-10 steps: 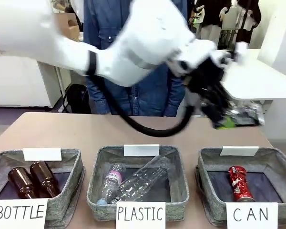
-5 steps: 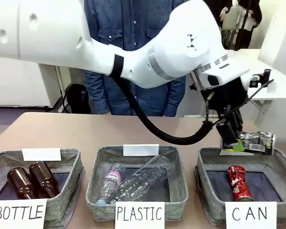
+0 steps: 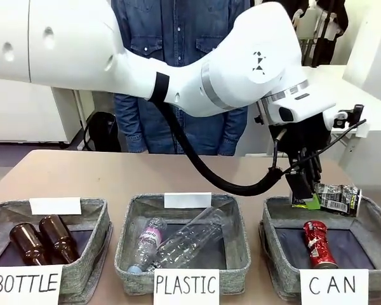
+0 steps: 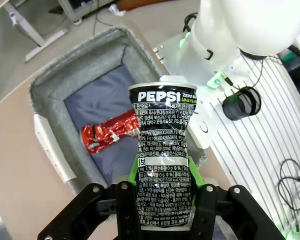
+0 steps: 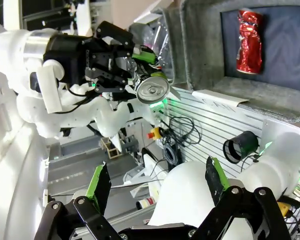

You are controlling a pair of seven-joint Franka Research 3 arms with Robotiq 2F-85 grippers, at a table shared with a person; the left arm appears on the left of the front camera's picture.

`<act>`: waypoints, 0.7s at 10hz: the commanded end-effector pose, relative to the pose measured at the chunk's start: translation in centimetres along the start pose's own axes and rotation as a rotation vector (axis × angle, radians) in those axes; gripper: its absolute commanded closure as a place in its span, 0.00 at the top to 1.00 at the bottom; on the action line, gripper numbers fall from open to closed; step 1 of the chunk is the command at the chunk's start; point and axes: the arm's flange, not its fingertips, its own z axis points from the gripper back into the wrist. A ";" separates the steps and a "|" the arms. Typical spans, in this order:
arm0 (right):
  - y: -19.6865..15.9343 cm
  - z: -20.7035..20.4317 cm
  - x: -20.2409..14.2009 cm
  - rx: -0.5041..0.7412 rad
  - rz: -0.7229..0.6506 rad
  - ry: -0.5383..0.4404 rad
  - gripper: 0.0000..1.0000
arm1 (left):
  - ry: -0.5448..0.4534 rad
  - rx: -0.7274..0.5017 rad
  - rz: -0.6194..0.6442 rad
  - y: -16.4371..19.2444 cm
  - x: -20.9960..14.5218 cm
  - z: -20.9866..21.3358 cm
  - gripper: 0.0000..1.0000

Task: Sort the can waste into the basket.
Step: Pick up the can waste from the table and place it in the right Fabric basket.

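CAN sign (image 3: 333,286): near edge of the right-hand basket; marks the correct bin.
Red can (image 3: 319,243): lies dented on the dark floor of the basket (image 3: 274,236), left of centre.
Dark can (image 3: 336,197): held sideways over the basket's inside, crumpled at the waist, projecting right of the fingers.
Left gripper (image 3: 303,196): clamped tight on the dark can, green pads pinching its waist.
Right gripper (image 5: 155,186): jaws spread wide, holding nothing, parked off to the side.
Risk, release point: the can sits over the far rim rather than mid-basket; letting go here could tip it onto the table beyond.
Risk, bounce: a drop onto the red can may rebound or roll against the wall.
Person (image 3: 178,76): stands at the far side, well apart from the drop.
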 end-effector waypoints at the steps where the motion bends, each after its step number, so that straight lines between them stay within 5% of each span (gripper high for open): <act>1: 0.4 0.0 0.2 0.012 -0.018 -0.018 1.00 | 0.009 0.009 0.010 0.4 0.8 0.1 0.38; 2: 0.4 0.0 0.2 0.012 -0.018 -0.018 1.00 | 0.008 -0.009 0.000 0.5 0.7 0.0 0.38; 3: 0.4 0.0 0.2 0.012 -0.018 -0.018 1.00 | 0.000 -0.011 -0.010 0.5 0.6 -0.1 0.96; 7: 0.4 0.0 0.2 0.012 -0.018 -0.018 1.00 | -0.008 0.011 -0.016 0.4 0.6 0.3 1.00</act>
